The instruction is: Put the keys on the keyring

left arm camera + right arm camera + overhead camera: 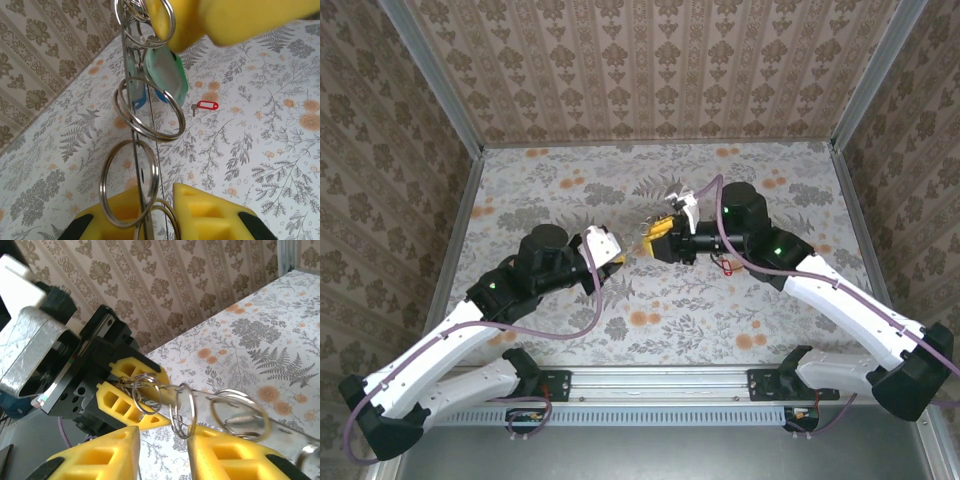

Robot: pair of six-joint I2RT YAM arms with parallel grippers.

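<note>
While hovering mid-table, pinches keyring point(182, 410) tight in left claw point(152, 205), straddles it with right claw point(165, 440), grip impossible to tell; red key point(206, 105) on table point(270, 150), right.

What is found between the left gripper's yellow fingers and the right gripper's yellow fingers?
A clear plastic strip carrying silvery split rings runs between the left gripper and the right gripper, as both wrist views show.

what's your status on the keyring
Status: left end effector clamped on keyring; right end effector at other end, grip unclear. red key loose on table. Nothing blocking it.
</note>
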